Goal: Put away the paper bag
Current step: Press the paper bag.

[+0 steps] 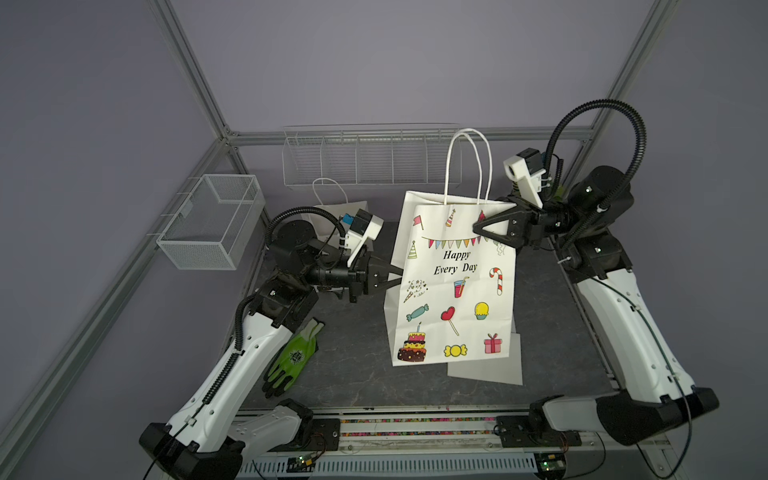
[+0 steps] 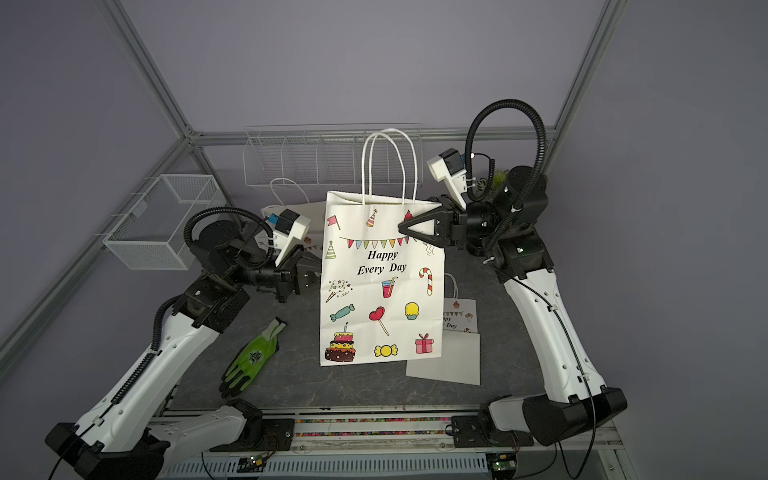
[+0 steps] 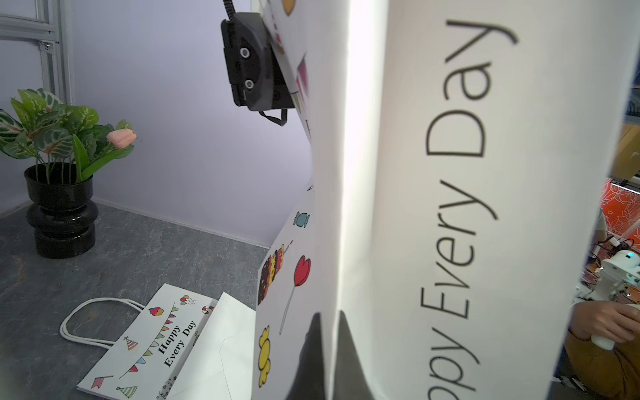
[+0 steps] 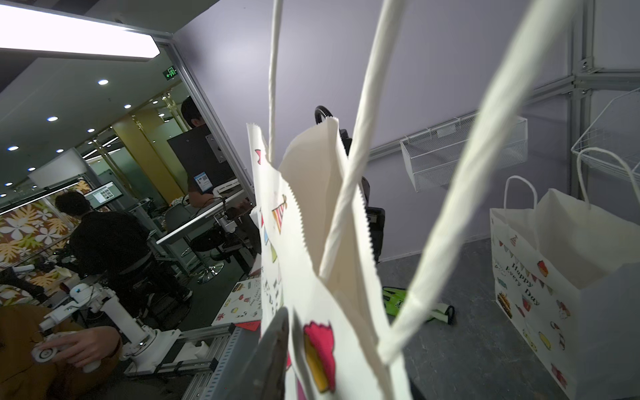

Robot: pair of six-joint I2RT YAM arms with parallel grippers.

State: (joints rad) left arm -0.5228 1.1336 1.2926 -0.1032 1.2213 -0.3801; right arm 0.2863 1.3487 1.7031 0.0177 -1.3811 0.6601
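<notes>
We count three printed paper bags: one upright bag (image 1: pixel 453 299) held in the air above mid-bench, one standing bag (image 4: pixel 526 277) near the back edge, and one flat bag (image 3: pixel 156 343) by the right edge. One plain white sheet (image 1: pixel 486 368) lies over the flat bag; we cannot tell whether it is a fourth bag. One green glove (image 1: pixel 293 357) lies near the left edge. Two wire holders hang off the frame — one mesh basket (image 1: pixel 208 224) and one wire rack (image 1: pixel 365 162). One potted plant (image 3: pixel 59 149) stands at the back right corner.

White arms (image 1: pixel 232 374), black joints (image 1: pixel 291 241), ribbed cables (image 1: pixel 598 102)
</notes>
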